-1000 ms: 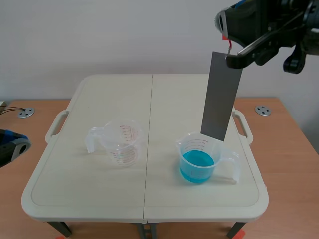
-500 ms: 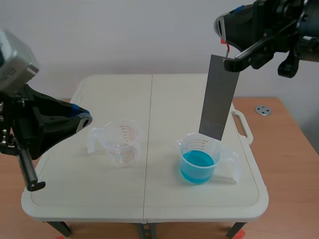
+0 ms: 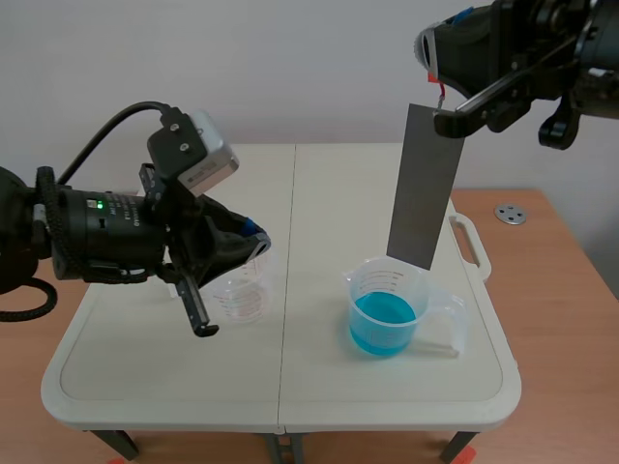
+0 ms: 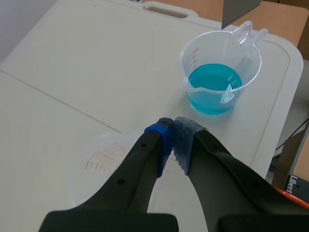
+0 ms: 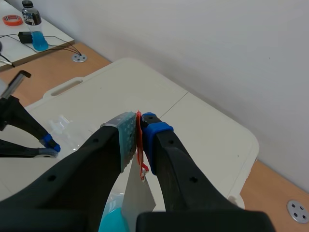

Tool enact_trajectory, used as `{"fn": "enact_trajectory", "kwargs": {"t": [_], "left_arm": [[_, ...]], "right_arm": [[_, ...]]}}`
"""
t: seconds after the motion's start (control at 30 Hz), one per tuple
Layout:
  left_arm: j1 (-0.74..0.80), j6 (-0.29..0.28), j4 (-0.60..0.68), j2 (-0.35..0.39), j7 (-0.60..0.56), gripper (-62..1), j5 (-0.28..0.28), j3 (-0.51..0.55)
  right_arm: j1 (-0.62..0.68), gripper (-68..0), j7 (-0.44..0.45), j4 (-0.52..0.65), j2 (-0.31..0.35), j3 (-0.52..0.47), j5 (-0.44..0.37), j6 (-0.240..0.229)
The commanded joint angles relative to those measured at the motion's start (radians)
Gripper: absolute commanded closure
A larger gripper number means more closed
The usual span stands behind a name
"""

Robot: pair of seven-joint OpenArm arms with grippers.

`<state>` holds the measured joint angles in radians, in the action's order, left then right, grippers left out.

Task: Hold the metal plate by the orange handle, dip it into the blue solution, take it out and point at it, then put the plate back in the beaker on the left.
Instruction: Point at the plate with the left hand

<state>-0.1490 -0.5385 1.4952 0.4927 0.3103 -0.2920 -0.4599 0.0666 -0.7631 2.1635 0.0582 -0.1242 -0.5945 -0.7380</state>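
A long grey metal plate [image 3: 424, 188] hangs upright above the beaker of blue solution [image 3: 386, 310], its lower edge just over the rim. My right gripper [image 3: 446, 104] is raised high and shut on the plate's thin orange handle [image 5: 139, 145]; the plate [image 5: 137, 199] drops below its fingers. My left gripper [image 3: 251, 234] is shut on nothing and hovers over the empty clear beaker [image 3: 238, 296], partly hiding it. Seen from the left wrist, the left gripper [image 4: 172, 131] has its pads pressed together above the empty beaker [image 4: 99, 159], with the blue beaker [image 4: 219, 82] ahead.
Both beakers stand on a cream folding table [image 3: 290, 387] with side handles [image 3: 470, 244]. A metal disc [image 3: 510, 214] is set in the wooden desk at the right. A drink bottle [image 5: 34, 30] and a tape roll [image 5: 12, 20] lie on a far desk.
My left arm has swung in from the left edge and now sits over the empty beaker. The right gripper and the plate have barely moved.
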Motion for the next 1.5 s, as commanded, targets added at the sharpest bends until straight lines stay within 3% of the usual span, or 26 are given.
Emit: {"fn": "enact_trajectory", "kwargs": {"t": [0.0, 0.2, 0.43, 0.6, 0.7, 1.47], "left_arm": [[-0.024, -0.015, -0.006, -0.024, -0.012, -2.7, 0.005, -0.008], [-0.121, -0.089, -0.112, -0.103, 0.005, -2.7, 0.025, -0.066], [-0.196, -0.091, -0.22, -0.182, 0.005, -2.7, 0.058, -0.092], [-0.23, -0.128, -0.287, -0.229, 0.005, -2.7, 0.078, -0.092], [-0.237, -0.158, -0.301, -0.24, 0.004, -2.7, 0.08, -0.092], [-0.236, -0.158, -0.301, -0.246, 0.005, -2.7, 0.08, -0.092]], "right_arm": [[-0.014, -1.1, 0.018, 0.012, 0.003, -0.002, -0.011, -0.008], [-0.014, -1.1, 0.018, 0.012, 0.003, -0.002, -0.011, -0.008], [-0.014, -1.1, 0.018, 0.012, 0.003, -0.002, -0.011, -0.008], [-0.014, -1.1, 0.018, 0.012, 0.003, -0.002, -0.011, -0.008], [-0.014, -1.1, 0.018, 0.012, 0.003, -0.002, -0.011, -0.008], [-0.014, -1.1, 0.018, 0.012, 0.003, -0.002, -0.011, -0.008]]}}
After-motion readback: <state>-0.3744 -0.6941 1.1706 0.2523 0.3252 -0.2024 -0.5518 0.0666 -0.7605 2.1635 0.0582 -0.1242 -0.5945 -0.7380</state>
